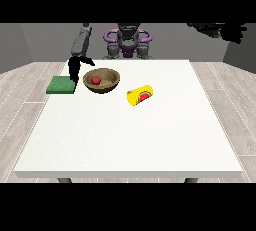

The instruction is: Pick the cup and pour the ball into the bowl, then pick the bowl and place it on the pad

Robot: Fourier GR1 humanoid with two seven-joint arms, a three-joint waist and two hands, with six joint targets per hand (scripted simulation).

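The white table (130, 135) is being viewed from across its near edge. A brown bowl (102, 80) is resting on the far left part of the table, and a red ball (95, 80) is being held inside it. A yellow cup (140, 95) is lying on its side just right of and nearer than the bowl, apart from it, with its mouth being turned toward the near left. A green pad (61, 85) is lying flat at the left edge, just left of the bowl. The hand at the view's left (75, 68) is being held between pad and bowl, fingers pointing down; whether they are released or clenched cannot be told. The hand at the view's right (220, 30) is being held high, well apart from the table, fingers likewise unreadable
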